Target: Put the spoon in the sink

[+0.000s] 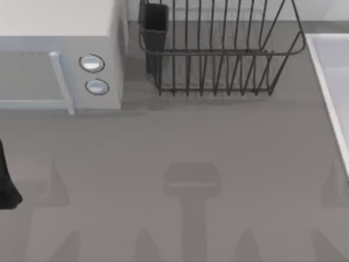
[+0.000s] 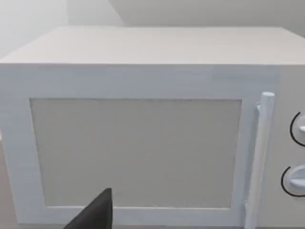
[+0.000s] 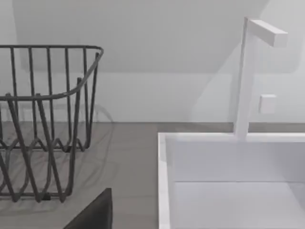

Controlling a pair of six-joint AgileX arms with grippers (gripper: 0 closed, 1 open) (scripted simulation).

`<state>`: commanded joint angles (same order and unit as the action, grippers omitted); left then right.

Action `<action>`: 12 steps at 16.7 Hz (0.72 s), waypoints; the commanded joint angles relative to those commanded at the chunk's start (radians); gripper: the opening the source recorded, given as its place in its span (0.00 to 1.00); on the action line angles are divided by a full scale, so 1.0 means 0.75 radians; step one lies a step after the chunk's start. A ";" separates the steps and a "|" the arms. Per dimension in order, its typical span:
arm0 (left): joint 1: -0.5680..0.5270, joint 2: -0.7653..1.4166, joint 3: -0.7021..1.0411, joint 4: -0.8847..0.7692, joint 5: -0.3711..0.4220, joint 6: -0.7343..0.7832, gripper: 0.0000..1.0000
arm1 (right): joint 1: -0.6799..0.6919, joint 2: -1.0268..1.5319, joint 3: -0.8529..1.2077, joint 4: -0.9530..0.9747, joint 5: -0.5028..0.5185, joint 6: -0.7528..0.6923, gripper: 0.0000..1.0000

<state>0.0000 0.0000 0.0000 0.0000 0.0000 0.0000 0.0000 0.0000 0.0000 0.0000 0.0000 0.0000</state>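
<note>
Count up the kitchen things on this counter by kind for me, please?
Microwave: 1
Dish rack: 1
Dark cup clipped on the rack's corner: 1
Sink: 1
Tap: 1
Total: 5

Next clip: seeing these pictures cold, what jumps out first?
The white microwave at the table's rear left stands out first, door shut, with two round knobs beside its handle. Right of it, at the rear centre, stands the dark wire dish rack with a dark cup at its left end. The pale sink runs along the right edge, a white faucet rising behind it; no spoon can be made out.
</note>
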 joint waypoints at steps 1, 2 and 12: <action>0.000 0.000 0.000 0.000 0.000 0.000 1.00 | 0.000 0.000 0.000 0.000 0.000 0.000 1.00; 0.000 0.000 0.000 0.000 0.000 0.000 1.00 | 0.000 0.002 0.002 -0.002 0.000 -0.001 1.00; 0.000 0.000 0.000 0.000 0.000 0.000 1.00 | -0.093 0.755 0.472 -0.654 -0.001 -0.355 1.00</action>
<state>0.0000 0.0000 0.0000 0.0000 0.0000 0.0000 -0.0698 0.5664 0.3541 -0.4905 -0.0006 -0.2661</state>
